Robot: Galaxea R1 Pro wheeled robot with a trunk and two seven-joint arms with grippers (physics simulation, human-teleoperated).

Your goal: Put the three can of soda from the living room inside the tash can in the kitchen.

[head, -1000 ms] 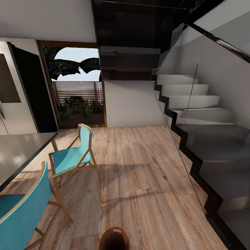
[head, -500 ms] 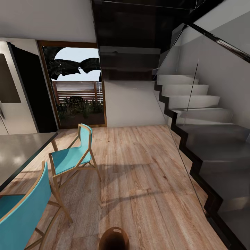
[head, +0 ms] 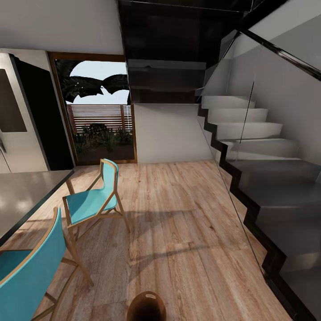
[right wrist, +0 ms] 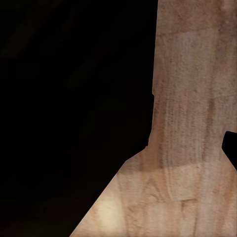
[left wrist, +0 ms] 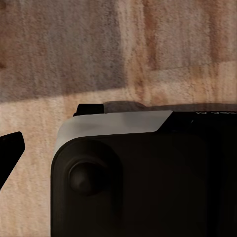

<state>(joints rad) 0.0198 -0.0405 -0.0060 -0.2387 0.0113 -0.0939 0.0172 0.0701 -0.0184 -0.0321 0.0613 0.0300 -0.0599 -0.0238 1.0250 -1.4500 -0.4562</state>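
Well, bin: we park beside the small round brown trash can [head: 146, 306], ready for cans.
Grippers: we cannot tell their state.

Tash can [head: 146, 306] on the floor [head: 187, 223] nearest, two chairs [head: 91, 200] left beside a counter [head: 22, 196], fridge [head: 18, 116] behind — staircase [head: 267, 178] right, glass door [head: 100, 120] beyond.

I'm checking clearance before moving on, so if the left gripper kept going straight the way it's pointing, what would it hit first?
Most likely the wood floor. The left wrist view looks past a dark part of the robot's body onto floorboards, with nothing else in that line. How far off the floor lies is unclear.
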